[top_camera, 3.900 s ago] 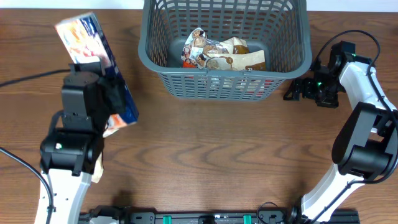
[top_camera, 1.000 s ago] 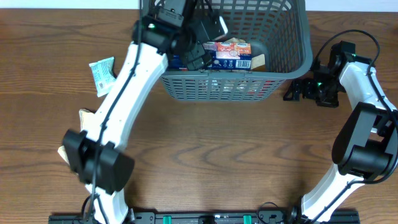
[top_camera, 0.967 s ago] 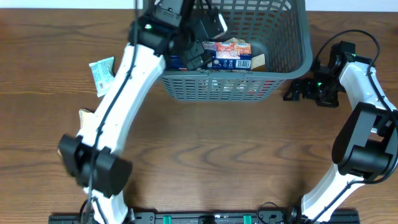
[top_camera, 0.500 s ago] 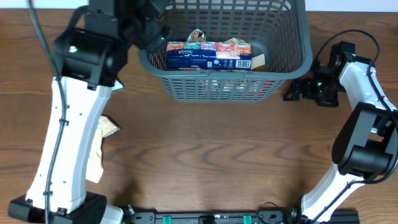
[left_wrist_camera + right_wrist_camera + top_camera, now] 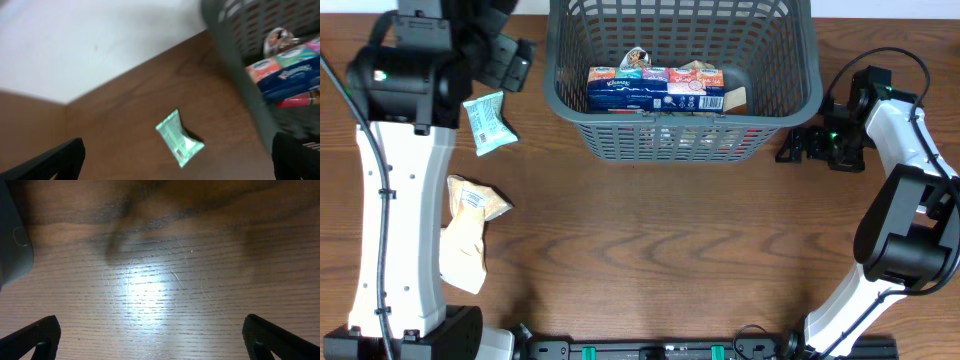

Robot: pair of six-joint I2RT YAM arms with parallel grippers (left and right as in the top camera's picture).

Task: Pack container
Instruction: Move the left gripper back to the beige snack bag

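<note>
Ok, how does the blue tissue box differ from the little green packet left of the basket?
The tissue box lies inside the basket on other packets; the green packet lies on the table outside its left wall. The box is far longer than the packet. The box is a stiff block, blue with orange and pink; the packet is a flat pale green pouch. Both lie loose, unheld.

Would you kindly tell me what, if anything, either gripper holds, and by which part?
Nothing is held; the left gripper and right gripper both stand open, empty.
</note>
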